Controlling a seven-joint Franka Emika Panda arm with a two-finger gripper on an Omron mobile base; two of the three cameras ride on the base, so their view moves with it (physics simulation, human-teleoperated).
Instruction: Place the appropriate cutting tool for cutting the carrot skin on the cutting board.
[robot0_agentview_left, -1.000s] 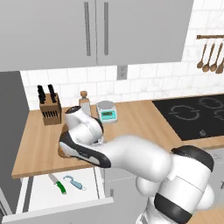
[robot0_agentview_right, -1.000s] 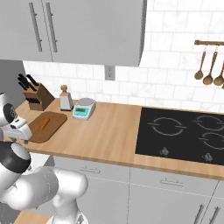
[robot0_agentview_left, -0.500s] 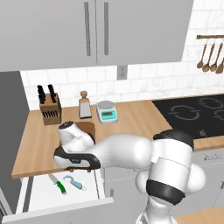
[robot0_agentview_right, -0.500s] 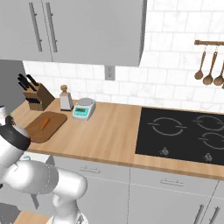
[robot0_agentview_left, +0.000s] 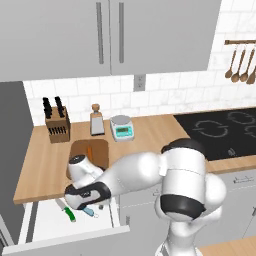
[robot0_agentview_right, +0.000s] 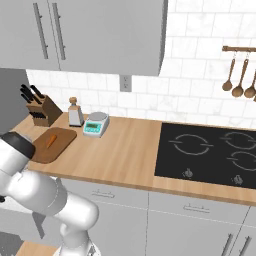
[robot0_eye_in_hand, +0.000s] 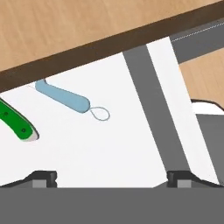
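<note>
Pincer (robot0_eye_in_hand: 111, 175) spread apart, holding nothing, above the open drawer (robot0_eye_in_hand: 109, 144). Peeler (robot0_eye_in_hand: 65, 98) lies at upper left of the hand view, beside the green knife (robot0_eye_in_hand: 17, 124). Carrot (robot0_agentview_left: 89, 150) rests on the board (robot0_agentview_left: 100, 150) on the table (robot0_agentview_left: 145, 132).

The robot is a glossy white arm (robot0_agentview_left: 150, 172) of rounded, bulbous segments joined by dark grey bands, with small dark fingertips (robot0_eye_in_hand: 43, 177).
</note>
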